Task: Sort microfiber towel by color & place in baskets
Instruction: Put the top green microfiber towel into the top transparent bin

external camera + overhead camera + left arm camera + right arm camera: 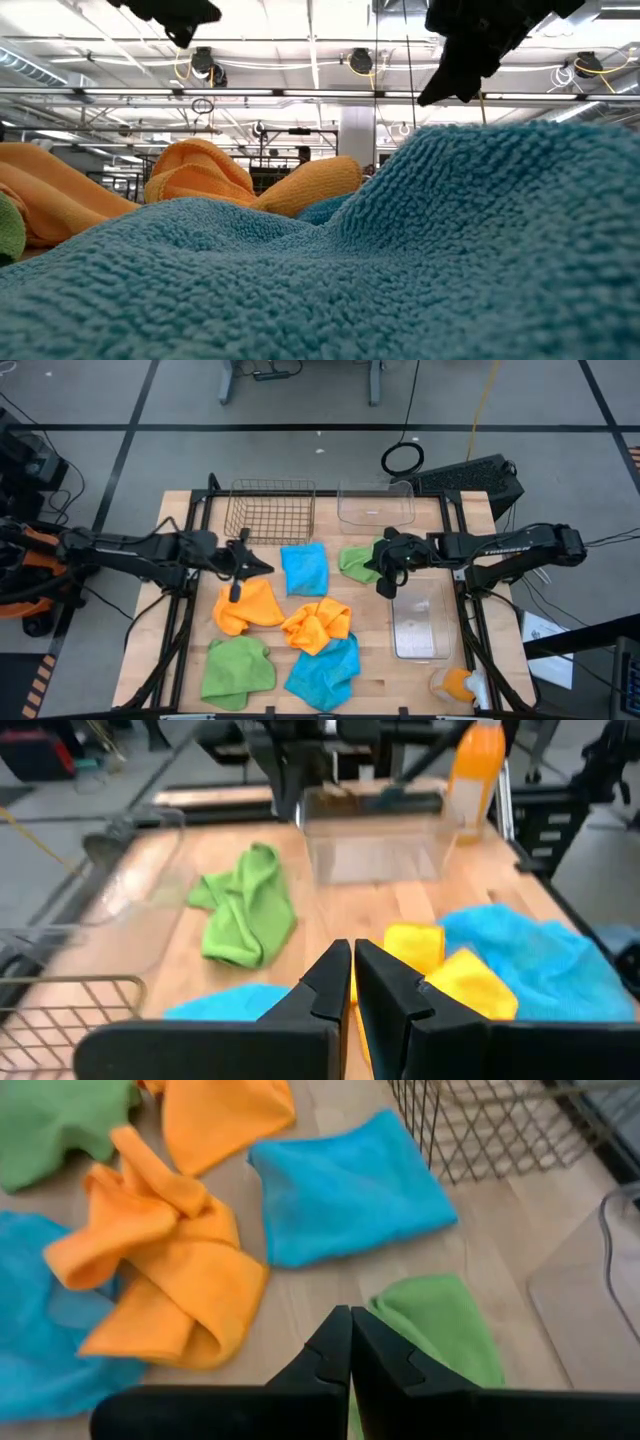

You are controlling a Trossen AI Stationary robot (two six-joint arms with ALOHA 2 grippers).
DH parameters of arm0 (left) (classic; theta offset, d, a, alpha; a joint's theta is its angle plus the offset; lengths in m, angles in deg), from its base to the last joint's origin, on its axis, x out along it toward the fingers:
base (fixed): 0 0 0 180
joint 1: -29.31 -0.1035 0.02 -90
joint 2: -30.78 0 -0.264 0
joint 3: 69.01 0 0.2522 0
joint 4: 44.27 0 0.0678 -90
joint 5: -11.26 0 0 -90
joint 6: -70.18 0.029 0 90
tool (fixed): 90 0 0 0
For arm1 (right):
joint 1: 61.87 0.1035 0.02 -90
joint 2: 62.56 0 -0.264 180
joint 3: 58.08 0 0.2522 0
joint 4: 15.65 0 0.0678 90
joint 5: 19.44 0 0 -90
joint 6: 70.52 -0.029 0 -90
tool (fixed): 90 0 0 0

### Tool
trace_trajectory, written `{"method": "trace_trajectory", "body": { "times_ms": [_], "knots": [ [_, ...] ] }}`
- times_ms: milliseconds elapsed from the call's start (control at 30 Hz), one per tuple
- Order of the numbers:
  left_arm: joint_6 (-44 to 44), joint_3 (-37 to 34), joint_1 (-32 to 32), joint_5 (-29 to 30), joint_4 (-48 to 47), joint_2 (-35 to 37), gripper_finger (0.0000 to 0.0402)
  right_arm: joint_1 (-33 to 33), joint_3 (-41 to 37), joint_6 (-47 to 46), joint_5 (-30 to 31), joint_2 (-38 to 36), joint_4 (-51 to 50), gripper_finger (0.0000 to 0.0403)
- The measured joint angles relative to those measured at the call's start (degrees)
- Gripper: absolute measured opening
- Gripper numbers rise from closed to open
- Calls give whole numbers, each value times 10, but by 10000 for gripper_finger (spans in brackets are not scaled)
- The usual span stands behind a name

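Wooden counter (180, 660) is all loose towels, wire basket (271, 512) and clear bins (376, 503) empty. Both jaws pinched shut, holding nothing. Right gripper (384, 586) should open wide before dropping onto the green towel (357, 561).

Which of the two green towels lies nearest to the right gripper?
The green towel beside the right gripper, near the clear bins; the other green towel lies at the table's front left.
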Motion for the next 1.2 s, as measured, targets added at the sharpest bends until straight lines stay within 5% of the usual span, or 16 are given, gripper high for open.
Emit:
{"method": "trace_trajectory", "body": {
  "times_ms": [300, 900, 1200],
  "knots": [
    [1, 0, 32, 1, 68, -99, 28, -24, 0, 0, -3, 44, -48, 38],
    [-1, 0, 42, 4, 200, -246, 28, -69, 75, 139, 0, 198, -138, 259],
    [-16, 0, 42, 5, 271, -285, 28, -114, 78, 149, -1, 252, -143, 279]
  ]
}}
